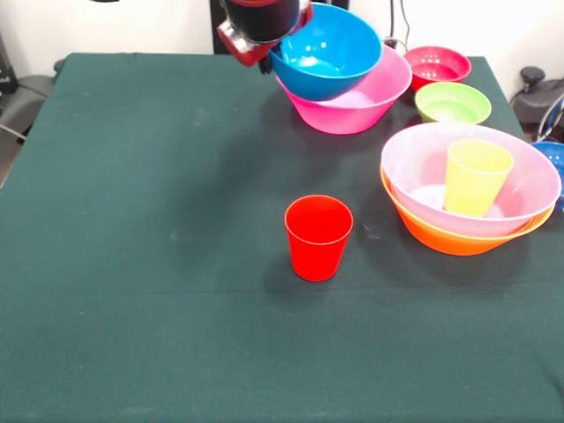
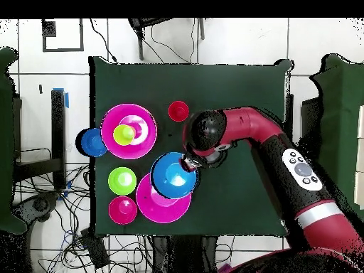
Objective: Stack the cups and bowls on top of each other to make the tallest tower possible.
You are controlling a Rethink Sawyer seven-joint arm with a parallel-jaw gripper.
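My gripper (image 1: 256, 48) is shut on the left rim of the light blue bowl (image 1: 328, 51), which hangs tilted just above a big pink bowl (image 1: 352, 110) at the back of the table. Overhead, the gripper (image 2: 190, 163) sits at the blue bowl's (image 2: 173, 175) edge, over the cloth beside the same pink bowl (image 2: 151, 208). The tower at the right is an orange bowl (image 1: 449, 240) holding a second pink bowl (image 1: 522, 189) with the yellow cup (image 1: 476, 176) upright inside. The red cup (image 1: 318, 236) stands alone mid-table.
A small magenta-red bowl (image 1: 436, 63) and a green bowl (image 1: 452, 101) sit at the back right. A dark blue bowl (image 1: 553, 159) shows at the right edge. The dark green cloth (image 1: 132, 220) is bare on the left half.
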